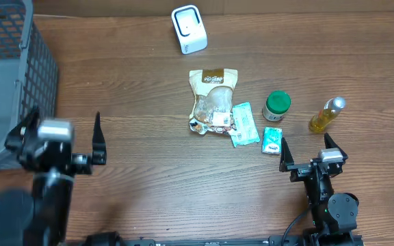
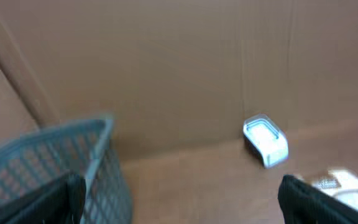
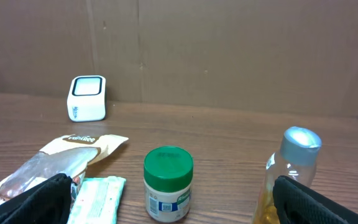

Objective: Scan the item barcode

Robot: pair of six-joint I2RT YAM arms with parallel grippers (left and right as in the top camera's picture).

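1. Nearest us, the left gripper (image 1: 65,117) and the right gripper (image 1: 305,140) hang over the brown wooden table (image 1: 149,178), claws spread wide and holding nothing.
2. Just beyond the right gripper stand a small green sachet (image 1: 272,139), a white jar with a green lid (image 1: 276,106) and a yellow bottle with a silver cap (image 1: 327,115). The right wrist view shows the jar's printed side label.
3. At mid-table a beige snack pouch (image 1: 213,101) touches a pale green flat packet (image 1: 245,124).
4. Far left, the grey mesh basket (image 1: 5,68) shows only mesh inside.
5. Farthest, a white boxy barcode scanner (image 1: 189,29) sits before the cardboard wall (image 3: 229,50).

The jar lid (image 1: 278,102) is green, the scanner (image 1: 189,29) white, the basket (image 1: 43,68) grey.
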